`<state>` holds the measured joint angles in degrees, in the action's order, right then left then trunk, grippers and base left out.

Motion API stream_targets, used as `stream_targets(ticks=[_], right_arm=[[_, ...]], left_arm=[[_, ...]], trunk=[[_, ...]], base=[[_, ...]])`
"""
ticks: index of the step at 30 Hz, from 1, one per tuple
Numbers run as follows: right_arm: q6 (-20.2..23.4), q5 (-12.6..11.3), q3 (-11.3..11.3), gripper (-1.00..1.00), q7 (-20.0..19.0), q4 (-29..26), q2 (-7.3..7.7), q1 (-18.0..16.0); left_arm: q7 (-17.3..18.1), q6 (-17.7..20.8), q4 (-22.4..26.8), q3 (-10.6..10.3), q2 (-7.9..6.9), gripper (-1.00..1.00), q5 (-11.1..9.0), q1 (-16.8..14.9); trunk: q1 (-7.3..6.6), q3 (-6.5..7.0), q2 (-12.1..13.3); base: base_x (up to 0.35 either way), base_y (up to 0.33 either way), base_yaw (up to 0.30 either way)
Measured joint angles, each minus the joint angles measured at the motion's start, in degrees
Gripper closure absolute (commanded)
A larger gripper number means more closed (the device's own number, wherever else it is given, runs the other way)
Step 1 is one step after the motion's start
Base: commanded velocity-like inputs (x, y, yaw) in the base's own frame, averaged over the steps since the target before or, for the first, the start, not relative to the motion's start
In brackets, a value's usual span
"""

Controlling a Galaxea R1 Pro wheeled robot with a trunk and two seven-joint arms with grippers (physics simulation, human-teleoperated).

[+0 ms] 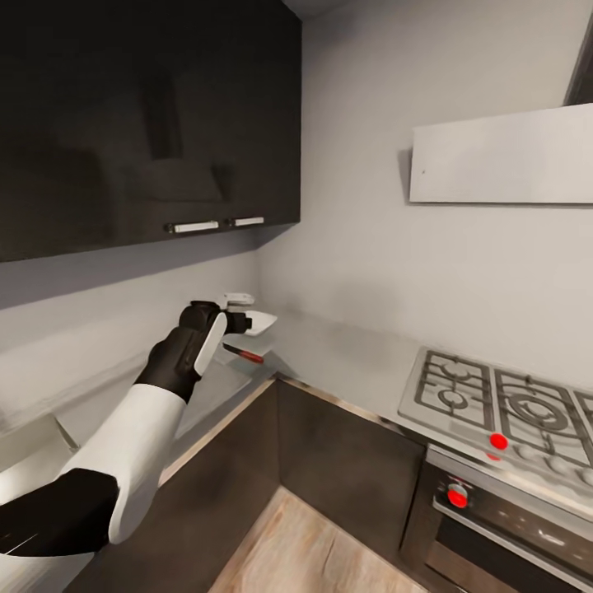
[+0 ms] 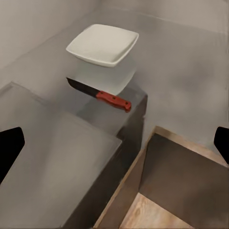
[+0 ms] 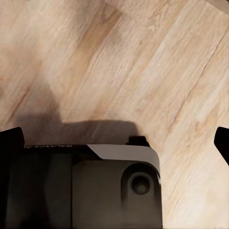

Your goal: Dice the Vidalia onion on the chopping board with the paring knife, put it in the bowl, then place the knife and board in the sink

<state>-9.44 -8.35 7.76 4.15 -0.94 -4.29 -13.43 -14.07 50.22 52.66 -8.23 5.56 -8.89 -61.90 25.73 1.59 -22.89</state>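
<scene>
Ahead of the left jaws (image 2: 114,143), spread wide, the paring knife (image 2: 100,94) lies beside the bowl (image 2: 102,44).

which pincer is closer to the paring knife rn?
Left. The left pincer is open still well short of the paring knife on the countertop; the right pincer, open, faces the wood floor.

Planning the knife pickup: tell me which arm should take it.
Left. Its gripper, open, is stretched over the countertop toward the paring knife; the right wrist view faces floor.
</scene>
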Motion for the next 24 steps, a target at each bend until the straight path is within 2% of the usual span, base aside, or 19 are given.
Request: stream_targets(ticks=[18,24], right_arm=[[0.88,0.01,0.0,-1.0,0.14,0.0,-0.17,0.34],[2.55,0.02,0.0,-1.0,-0.52,0.0,-0.17,0.35]], left_arm=[[-0.01,-0.85,-1.25,-0.08,-0.08,-1.0,0.0,-0.05],[-0.06,-1.04,-1.36,-0.17,-0.07,-1.0,0.06,-0.03]], trunk=[[0.0,0.0,0.0],[0.0,0.0,0.0]], base=[[0.324,0.099,0.0],[0.32,-0.041,0.0]])
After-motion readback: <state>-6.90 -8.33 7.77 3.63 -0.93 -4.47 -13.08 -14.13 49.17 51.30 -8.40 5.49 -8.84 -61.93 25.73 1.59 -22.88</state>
